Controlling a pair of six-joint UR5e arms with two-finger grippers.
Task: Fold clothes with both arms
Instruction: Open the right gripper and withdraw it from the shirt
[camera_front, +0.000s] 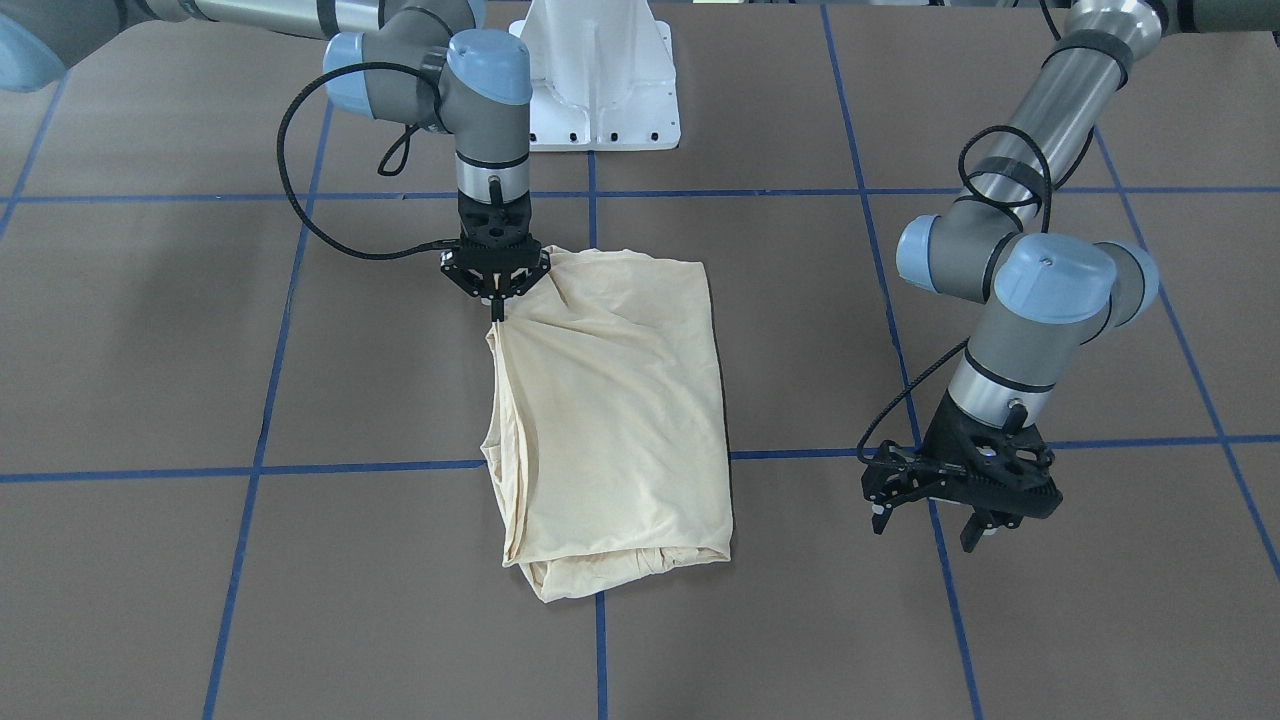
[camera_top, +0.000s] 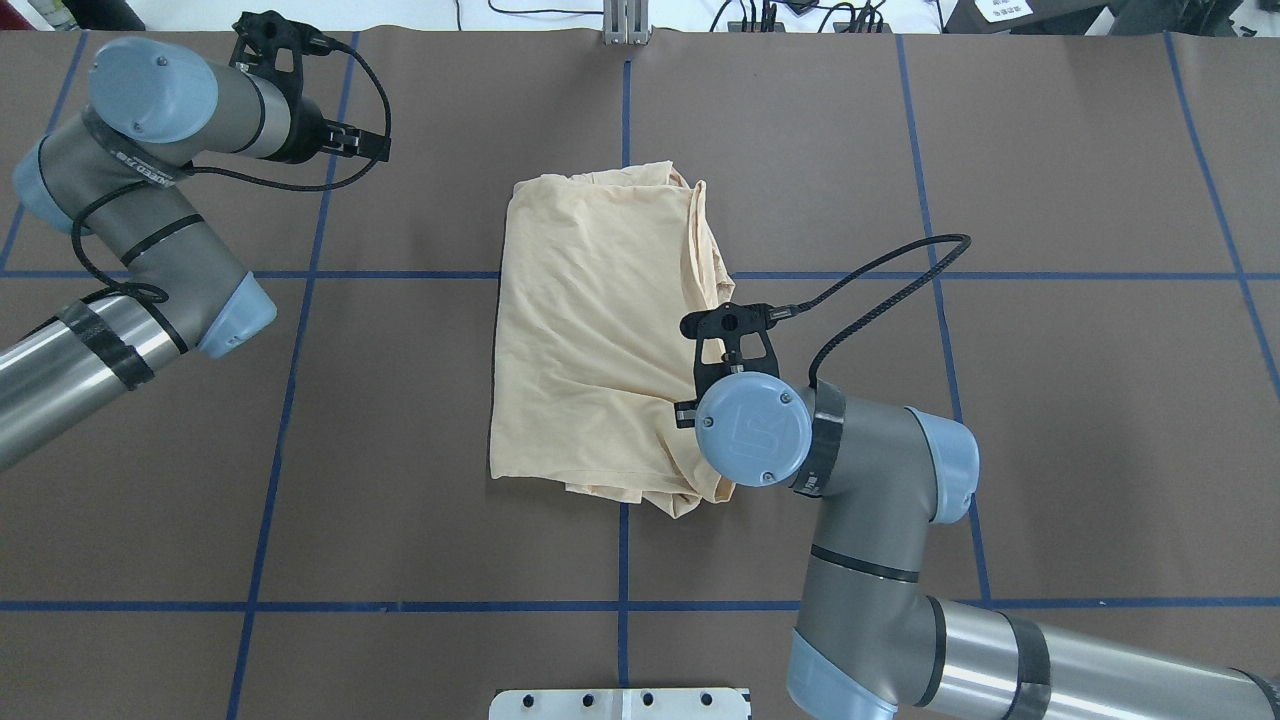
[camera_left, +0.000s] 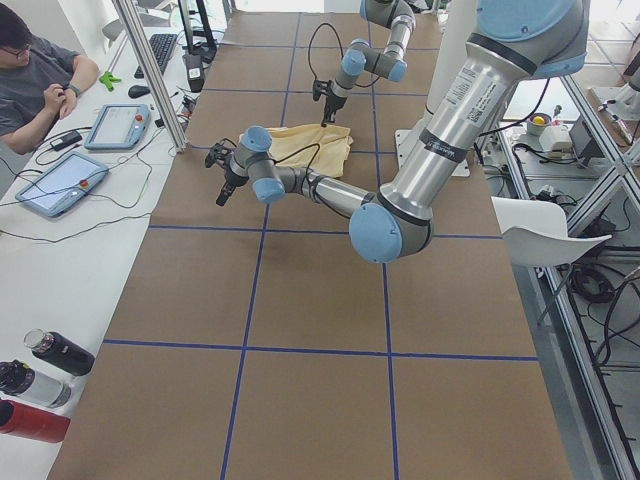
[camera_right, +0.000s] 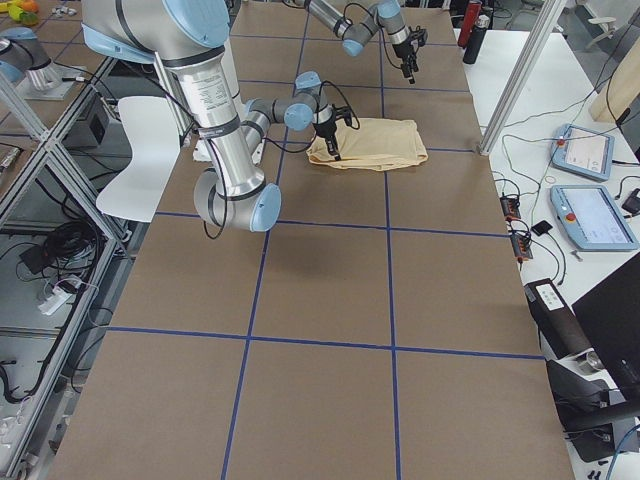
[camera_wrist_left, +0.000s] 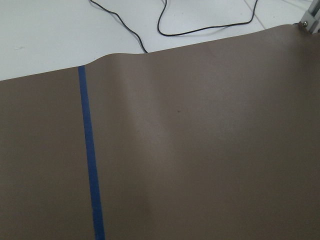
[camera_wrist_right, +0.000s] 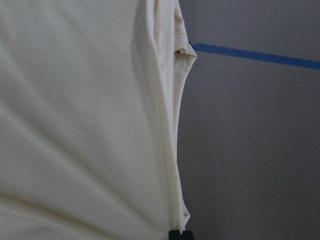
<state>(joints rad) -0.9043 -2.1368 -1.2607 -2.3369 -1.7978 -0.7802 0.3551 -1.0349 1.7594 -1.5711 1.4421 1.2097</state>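
The cream-yellow shirt (camera_front: 620, 400) lies folded into a rough rectangle in the middle of the table, with its print hidden; it also shows in the overhead view (camera_top: 590, 330). My right gripper (camera_front: 497, 308) points straight down at the shirt's near corner on my right. Its fingers are pinched together on the fabric edge, and creases fan out from them. The right wrist view shows that edge (camera_wrist_right: 172, 150) with a fingertip (camera_wrist_right: 180, 234) at it. My left gripper (camera_front: 928, 530) is open and empty. It hangs above bare table far to my left of the shirt, and also shows in the overhead view (camera_top: 350, 140).
The white pedestal base (camera_front: 600, 80) stands at the robot's side of the table. Blue tape lines (camera_front: 260, 400) grid the brown table cover. An operator (camera_left: 40, 80), tablets (camera_left: 55, 185) and bottles (camera_left: 40, 380) are at a side bench beyond the far edge.
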